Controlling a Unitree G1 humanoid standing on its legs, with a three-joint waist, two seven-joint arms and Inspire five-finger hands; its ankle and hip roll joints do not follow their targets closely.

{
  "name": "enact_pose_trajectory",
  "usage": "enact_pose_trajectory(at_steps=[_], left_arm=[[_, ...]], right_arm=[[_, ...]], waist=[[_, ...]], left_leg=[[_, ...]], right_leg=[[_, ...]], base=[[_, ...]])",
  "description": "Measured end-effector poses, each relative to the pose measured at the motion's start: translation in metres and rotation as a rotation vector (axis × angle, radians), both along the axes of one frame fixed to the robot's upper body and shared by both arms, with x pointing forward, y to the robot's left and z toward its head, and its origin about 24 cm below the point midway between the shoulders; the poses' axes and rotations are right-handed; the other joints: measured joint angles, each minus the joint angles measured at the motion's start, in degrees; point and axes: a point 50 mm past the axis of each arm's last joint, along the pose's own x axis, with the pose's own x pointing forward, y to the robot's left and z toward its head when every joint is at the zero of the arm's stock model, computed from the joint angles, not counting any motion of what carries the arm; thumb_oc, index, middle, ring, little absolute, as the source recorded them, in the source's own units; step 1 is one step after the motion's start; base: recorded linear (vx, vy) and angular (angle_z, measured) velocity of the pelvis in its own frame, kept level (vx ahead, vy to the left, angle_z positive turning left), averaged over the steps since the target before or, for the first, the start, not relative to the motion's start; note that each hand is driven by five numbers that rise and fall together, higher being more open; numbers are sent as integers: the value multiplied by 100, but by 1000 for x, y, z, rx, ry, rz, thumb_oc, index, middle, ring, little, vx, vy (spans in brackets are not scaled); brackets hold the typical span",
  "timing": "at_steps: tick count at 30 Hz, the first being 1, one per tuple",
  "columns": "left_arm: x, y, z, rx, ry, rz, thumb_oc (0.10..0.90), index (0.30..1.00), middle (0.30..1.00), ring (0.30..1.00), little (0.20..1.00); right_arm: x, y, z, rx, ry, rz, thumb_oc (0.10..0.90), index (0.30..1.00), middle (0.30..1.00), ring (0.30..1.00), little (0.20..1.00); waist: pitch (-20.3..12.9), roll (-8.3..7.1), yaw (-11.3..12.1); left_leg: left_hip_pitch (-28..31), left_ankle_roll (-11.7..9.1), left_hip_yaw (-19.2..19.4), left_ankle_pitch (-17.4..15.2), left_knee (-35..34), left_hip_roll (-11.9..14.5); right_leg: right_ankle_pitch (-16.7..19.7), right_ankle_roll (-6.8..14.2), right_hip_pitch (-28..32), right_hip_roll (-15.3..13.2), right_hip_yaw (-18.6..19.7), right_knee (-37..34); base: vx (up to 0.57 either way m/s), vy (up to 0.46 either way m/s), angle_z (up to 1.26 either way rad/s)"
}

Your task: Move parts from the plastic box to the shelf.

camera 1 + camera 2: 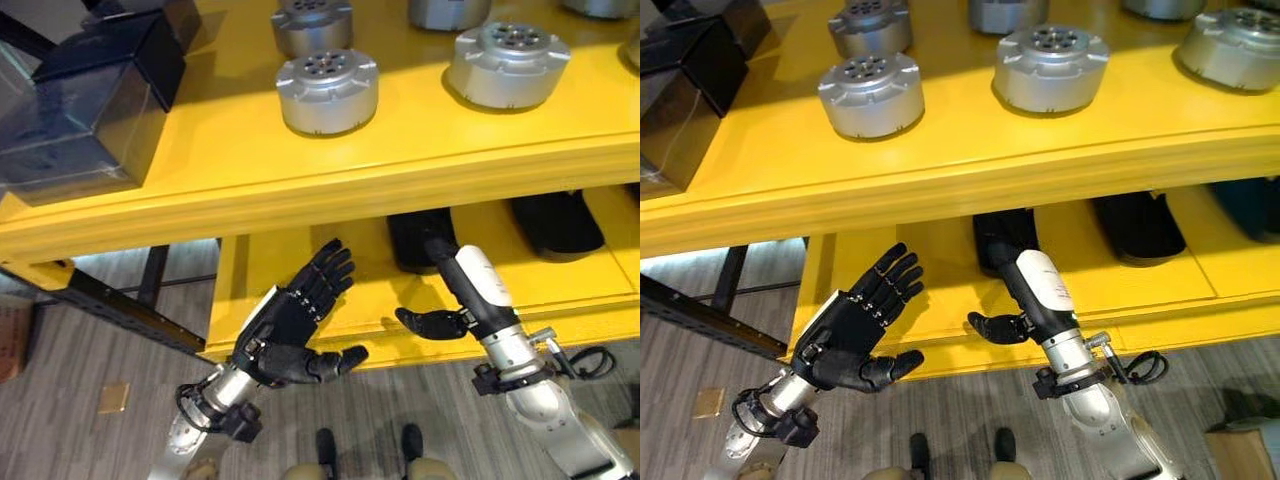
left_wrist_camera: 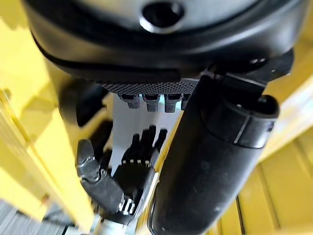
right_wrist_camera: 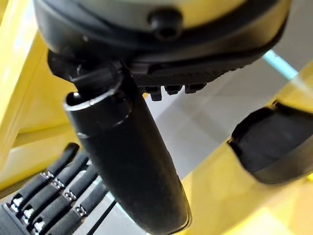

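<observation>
Several silver round parts (image 1: 327, 90) (image 1: 508, 62) stand on the top board of the yellow shelf (image 1: 300, 195). A dark see-through plastic box (image 1: 90, 110) sits at that board's left end. Both hands hang below the board, in front of the lower level. My left hand (image 1: 290, 325) is open, its fingers straight and spread, and it holds nothing. My right hand (image 1: 478, 285), white-covered on its back, points up under the board's edge with its thumb out to the left. It is open and empty too. None of the parts touches a hand.
Two flat black objects (image 1: 557, 222) (image 1: 415, 240) lie on the yellow lower level (image 1: 290, 265) behind the right hand. A black metal bar (image 1: 110, 300) runs under the shelf's left end, over grey wood-look floor. A brown box (image 1: 12, 335) stands at the far left.
</observation>
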Motion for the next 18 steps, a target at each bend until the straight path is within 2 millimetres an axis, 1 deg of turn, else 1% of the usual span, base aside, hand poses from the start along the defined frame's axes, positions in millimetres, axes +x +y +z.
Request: enact_pose_trajectory(at_steps=[1,2,5,7,8,9,10,11,12,13,14,15,16,17,18], left_arm=[[1,0,2,-3,-8,-8,900,1000,1000,1000,1000],[1,0,2,-23,-6,-18,900,1000,1000,1000,1000],[-2,2,3,-59,-11,-64,900,1000,1000,1000,1000],[-10,4,-1,-74,9,-104,900,1000,1000,1000,1000],[-13,4,-4,-67,19,-123,900,1000,1000,1000,1000],[-14,2,-4,-37,24,-158,900,1000,1000,1000,1000],[-13,1,-3,-11,18,-182,900,1000,1000,1000,1000],[-11,0,-2,-2,6,-200,900,1000,1000,1000,1000],[-9,-2,1,10,-13,-221,900,1000,1000,1000,1000],[-7,-3,3,17,-26,-238,900,1000,1000,1000,1000],[-4,-6,4,18,-37,-258,900,1000,1000,1000,1000],[0,-12,5,16,-49,-283,900,1000,1000,1000,1000],[2,-19,6,13,-55,-313,900,1000,1000,1000,1000],[1,-26,6,15,-59,-352,900,1000,1000,1000,1000],[0,-27,2,47,-54,-356,900,1000,1000,1000,1000]], right_arm=[[-1,-1,1,10,-9,-3,900,1000,1000,1000,1000],[-3,-4,1,15,-15,-12,900,1000,1000,1000,1000],[-17,-20,-1,64,-7,-96,900,1000,1000,1000,1000],[-27,-32,-9,86,29,-168,900,1000,1000,1000,1000],[-33,-37,-13,99,57,-192,900,1000,1000,1000,1000],[-32,-34,-13,110,54,-181,900,1000,1000,1000,1000],[-32,-32,-13,116,52,-171,900,1000,1000,1000,1000],[-32,-31,-13,124,46,-165,900,1000,1000,1000,1000],[-30,-29,-11,134,37,-154,900,1000,1000,1000,1000],[-28,-27,-10,136,32,-145,900,1000,1000,1000,1000],[-27,-26,-9,141,26,-143,900,1000,1000,1000,1000],[-25,-26,-9,144,20,-143,900,1000,1000,1000,1000],[-24,-25,-9,146,15,-142,900,1000,1000,1000,1000],[-24,-23,-8,161,13,-132,900,1000,1000,1000,1000],[-23,-22,-8,172,12,-122,900,1000,1000,1000,1000]], waist=[[-17,-30,-71],[-27,-51,-78],[-91,-137,-142],[-159,-282,-231],[-172,-368,-319],[-174,-490,-374],[-174,-561,-479],[-176,-603,-531],[-163,-628,-539],[-166,-621,-543],[-160,-551,-553],[-168,-464,-567],[-168,-384,-575],[-173,-302,-550],[-161,-328,-530]], left_leg=[[24,12,26,-11,-7,-26],[58,28,52,-27,-21,-46],[79,69,143,-62,-1,-106],[84,96,259,-80,-13,-137],[88,107,364,-87,1,-165],[76,130,726,-103,-4,-149],[106,141,877,-110,0,-164],[128,142,993,-111,-2,-171],[169,160,1157,-120,-27,-154],[213,213,1275,-160,-30,-131],[225,260,1351,-229,-32,-67],[231,259,1391,-229,-32,-3],[239,267,1411,-208,-30,63],[279,227,1460,-165,0,168],[266,197,1461,-125,18,152]], right_leg=[[13,21,3,-17,53,0],[21,37,14,-40,73,1],[19,88,5,-96,115,2],[34,122,-55,-122,193,2],[94,204,-150,-114,274,5],[215,259,-323,-156,443,17],[276,268,-388,-193,411,7],[348,273,-432,-183,416,7],[316,320,-465,-276,258,7],[269,316,-488,-348,45,10],[222,379,-514,-363,-80,92],[139,408,-642,-374,-114,446],[-51,437,-748,-451,-137,970],[-492,473,-887,-713,-282,1979],[-599,492,-954,-697,-391,2133]], base=[[16,179,-19],[15,217,-17],[-9,195,-12],[-128,177,-25],[-225,173,-84],[-204,111,-98],[-154,59,-106],[-108,28,-72],[-110,15,-77],[-110,2,-73],[-103,-6,-59],[-103,-3,-32],[-78,-12,-23],[-140,-87,-19],[-153,-149,-42]])
